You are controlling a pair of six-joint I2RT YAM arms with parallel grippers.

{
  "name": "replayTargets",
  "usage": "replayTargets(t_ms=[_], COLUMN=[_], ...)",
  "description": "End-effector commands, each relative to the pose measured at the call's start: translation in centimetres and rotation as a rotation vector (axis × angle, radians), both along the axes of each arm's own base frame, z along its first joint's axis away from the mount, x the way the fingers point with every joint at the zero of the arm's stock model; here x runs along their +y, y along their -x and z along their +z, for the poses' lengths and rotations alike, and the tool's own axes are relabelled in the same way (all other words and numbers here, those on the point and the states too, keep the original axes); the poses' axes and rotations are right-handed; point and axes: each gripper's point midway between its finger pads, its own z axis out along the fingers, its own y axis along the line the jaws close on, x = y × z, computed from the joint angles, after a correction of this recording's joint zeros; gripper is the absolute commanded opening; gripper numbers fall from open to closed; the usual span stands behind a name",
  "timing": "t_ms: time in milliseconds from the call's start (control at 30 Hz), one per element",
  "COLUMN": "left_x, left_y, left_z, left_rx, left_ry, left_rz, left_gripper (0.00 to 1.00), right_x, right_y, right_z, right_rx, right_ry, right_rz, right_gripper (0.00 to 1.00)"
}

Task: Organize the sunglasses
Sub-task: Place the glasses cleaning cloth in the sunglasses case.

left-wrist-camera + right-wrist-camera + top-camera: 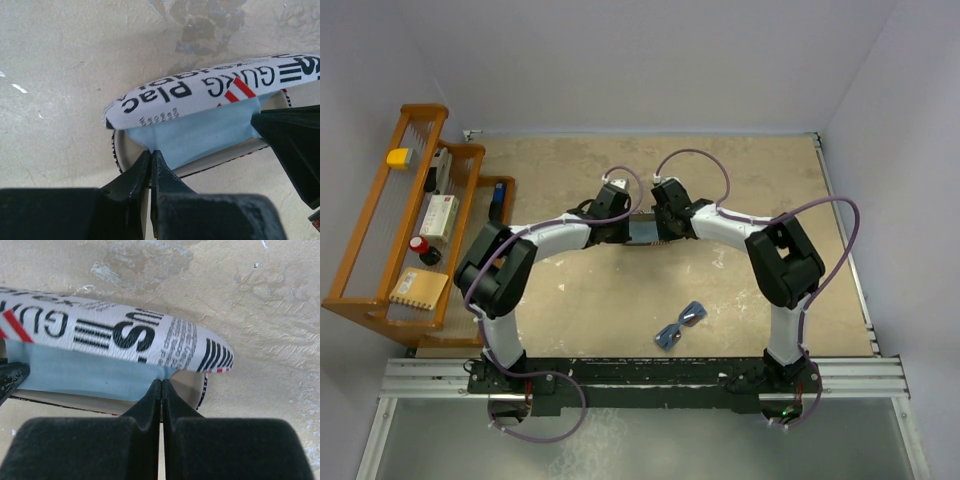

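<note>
As the top view showed, the sunglasses [680, 325] lay on the table [750, 190] near its front edge. From the left wrist, the left gripper [151, 162] pinched a corner of the light-blue cloth [200, 132] in the open printed case [200, 87]. From the right wrist, the right gripper [161, 389] pinched another corner.

Top view: my arms [565, 235] hide most of case [642, 233]; sunglasses [680, 324] too small, fold state unclear. Wrist view: cloth [200, 135] half under lid [210, 85].

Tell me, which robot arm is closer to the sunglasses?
The right arm. The sunglasses lie just inside its lower link, well away from the left arm. The left end effector and right end effector are farther back, shut on the cloth in the glasses case.
</note>
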Motion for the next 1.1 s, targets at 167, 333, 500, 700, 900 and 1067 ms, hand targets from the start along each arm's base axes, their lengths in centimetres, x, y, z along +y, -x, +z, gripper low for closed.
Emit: replayTargets(t_ms=[167,333,500,700,900,1067], left_x=[-1.0,-0.8,-0.3,0.0,-0.2,-0.4], left_y=[0.5,0.8,1.1,1.2,1.1,0.6], left_z=[1.9,1.6,1.5,1.4,1.0,0.8], left_rx=[-0.054,-0.045,-0.037,-0.040,-0.051,-0.067], left_ry=[0.001,-0.014,-0.036,-0.039,-0.030,-0.032], left_rz=[0.008,0.016,0.029,0.033,0.034,0.041], left_gripper=[0.00,0.00,0.00,0.00,0.00,0.00], right_x=[0.1,0.0,-0.1,-0.2,-0.7,-0.5], right_y=[-0.1,0.4,0.6,0.8,0.7,0.7], right_z=[0.9,0.5,0.7,1.0,1.2,1.0], right_rx=[-0.040,-0.031,-0.030,-0.033,-0.042,-0.038], right_ry=[-0.021,-0.012,-0.003,0.018,0.040,0.039], right_rz=[-0.005,-0.001,-0.001,0.003,-0.009,-0.004], right_gripper=[0.00,0.00,0.00,0.00,0.00,0.00])
